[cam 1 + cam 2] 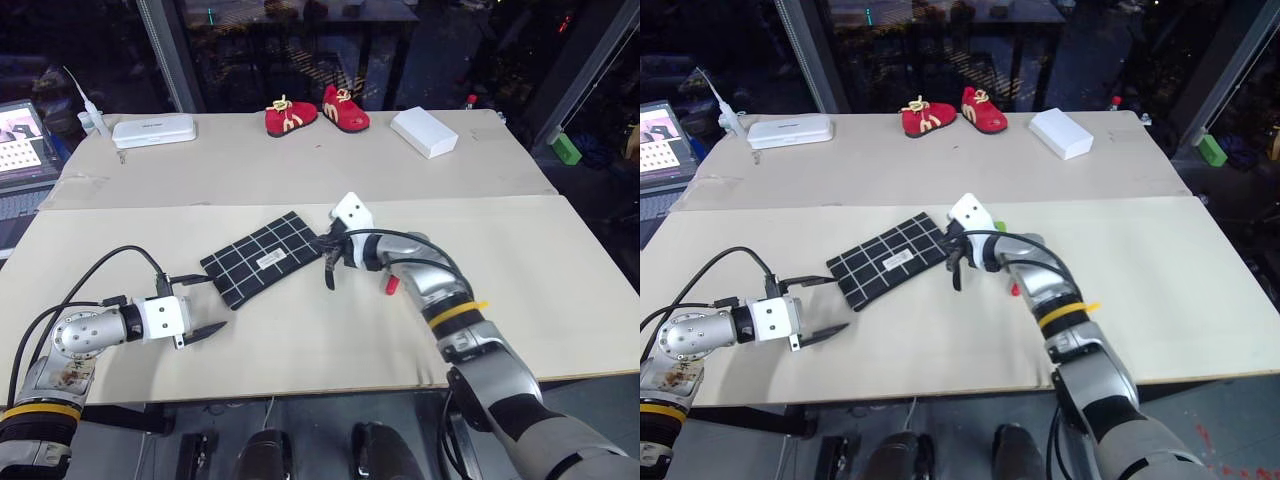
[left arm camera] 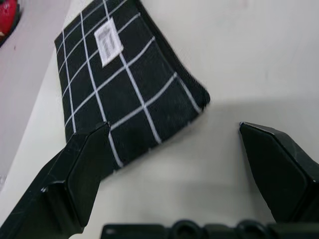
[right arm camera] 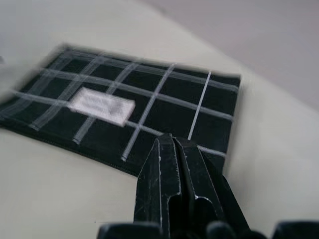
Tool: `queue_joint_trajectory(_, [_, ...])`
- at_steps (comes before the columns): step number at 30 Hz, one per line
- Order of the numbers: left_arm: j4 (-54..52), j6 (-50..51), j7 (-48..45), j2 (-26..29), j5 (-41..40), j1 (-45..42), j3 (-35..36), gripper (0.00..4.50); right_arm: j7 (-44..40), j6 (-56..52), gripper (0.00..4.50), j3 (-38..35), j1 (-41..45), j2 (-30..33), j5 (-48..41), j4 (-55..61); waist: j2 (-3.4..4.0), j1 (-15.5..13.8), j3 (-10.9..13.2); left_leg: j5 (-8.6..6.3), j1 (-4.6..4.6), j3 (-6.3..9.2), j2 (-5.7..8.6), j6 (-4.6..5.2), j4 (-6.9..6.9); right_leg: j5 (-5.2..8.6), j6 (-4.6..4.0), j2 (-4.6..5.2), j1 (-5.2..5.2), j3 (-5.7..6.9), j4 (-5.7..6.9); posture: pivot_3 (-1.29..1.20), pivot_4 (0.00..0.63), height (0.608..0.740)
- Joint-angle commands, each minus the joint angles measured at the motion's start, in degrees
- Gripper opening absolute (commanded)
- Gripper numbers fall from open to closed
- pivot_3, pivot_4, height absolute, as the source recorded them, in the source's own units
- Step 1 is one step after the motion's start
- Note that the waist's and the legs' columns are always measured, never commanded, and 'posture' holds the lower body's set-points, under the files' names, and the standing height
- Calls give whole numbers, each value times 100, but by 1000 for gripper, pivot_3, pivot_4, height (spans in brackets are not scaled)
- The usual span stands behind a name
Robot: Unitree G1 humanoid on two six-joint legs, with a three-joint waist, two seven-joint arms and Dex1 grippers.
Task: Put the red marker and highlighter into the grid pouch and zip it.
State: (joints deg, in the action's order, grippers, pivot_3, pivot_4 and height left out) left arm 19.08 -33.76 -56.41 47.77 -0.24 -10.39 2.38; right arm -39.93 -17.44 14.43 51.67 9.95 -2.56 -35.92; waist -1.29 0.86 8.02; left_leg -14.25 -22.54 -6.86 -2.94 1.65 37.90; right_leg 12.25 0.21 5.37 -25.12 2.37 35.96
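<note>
The grid pouch (image 1: 262, 257) lies flat on the front table board, black with white lines and a small white label, and its zipper looks closed. My right gripper (image 1: 329, 268) is shut and empty, its tips at the pouch's right end; the right wrist view shows the pouch (image 3: 149, 107) just past the joined fingers. A red end of the red marker (image 1: 392, 286) peeks out from under my right forearm. A small green bit, possibly the highlighter (image 1: 998, 226), shows beside the right wrist. My left gripper (image 1: 207, 329) is open near the pouch's left corner (image 2: 124, 84).
On the rear board sit red baby shoes (image 1: 315, 112), a white box (image 1: 424, 131) and a white case (image 1: 153, 130). A laptop (image 1: 20, 150) stands at the far left and a green block (image 1: 566, 148) off the table's right. Black cables trail from my left wrist.
</note>
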Motion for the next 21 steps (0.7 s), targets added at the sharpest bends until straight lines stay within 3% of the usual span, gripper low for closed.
queue_joint_trajectory(1, [43,-84,41,58,-13,-19,-56,4500,223,701,51,95,398,-231,339,-716,0,15,0,0,0,0,-2,0,0,0,0,-3,0,0,0,0,150,740])
queue_joint_trajectory(9, [32,-85,41,121,-91,-82,-8,4500,367,1758,51,535,751,-537,1134,-1948,1,60,0,3,1,0,-4,-6,-1,0,0,-6,-1,1,3,0,150,740])
queue_joint_trajectory(16, [627,-576,367,89,459,-591,-230,4500,398,2235,51,681,729,-445,1540,-2081,2,97,0,6,6,1,-5,-10,-1,0,0,-7,1,1,10,0,150,740])
queue_joint_trajectory(21, [1319,-1219,802,-247,991,-1259,-652,4500,325,2212,51,496,743,-448,1454,-2015,2,101,-1,7,9,1,-3,-11,-1,0,0,-6,5,2,10,0,150,740])
